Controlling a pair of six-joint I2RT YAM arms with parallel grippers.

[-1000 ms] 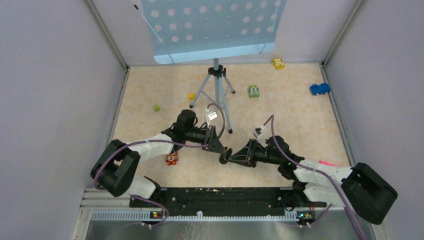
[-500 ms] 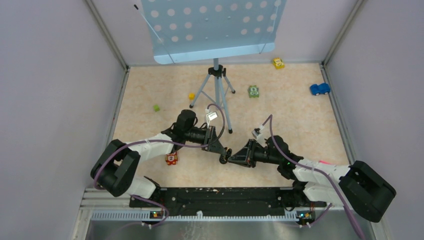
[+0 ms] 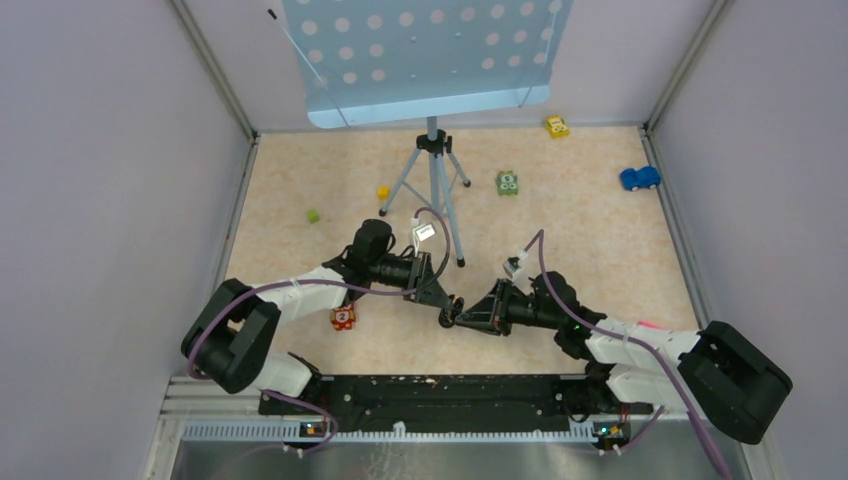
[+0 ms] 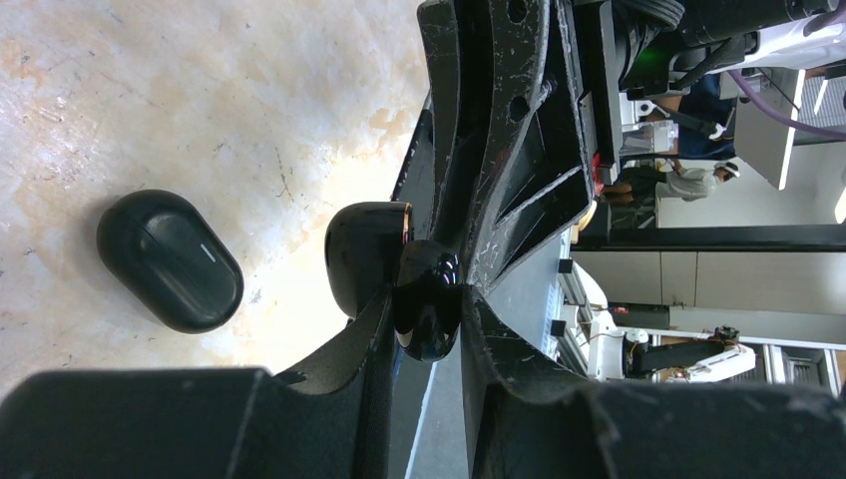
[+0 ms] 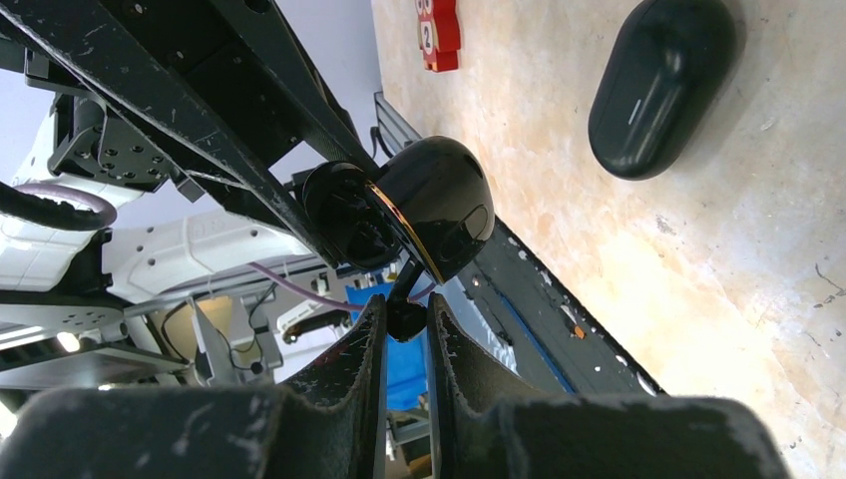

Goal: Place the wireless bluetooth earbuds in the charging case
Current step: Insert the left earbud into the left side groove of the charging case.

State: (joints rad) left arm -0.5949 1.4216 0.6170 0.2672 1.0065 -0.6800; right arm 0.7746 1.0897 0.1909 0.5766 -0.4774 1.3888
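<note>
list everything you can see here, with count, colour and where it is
charging cases: 2, black oval, one held open, one lying on the table beside the jaws
earbud: 1 seen, small and dark, held off the table
numbered block: 1, red-orange, by the left arm
small blocks: 2, yellow and green, left of the tripod
green toy: 1, right of the tripod
toy cars: 2, yellow at the back, blue far right
stand: 1, pale blue perforated panel on a grey tripod
table: 1, beige
left gripper: jaws shut on the open charging case
right gripper: jaws pinching the earbud
</note>
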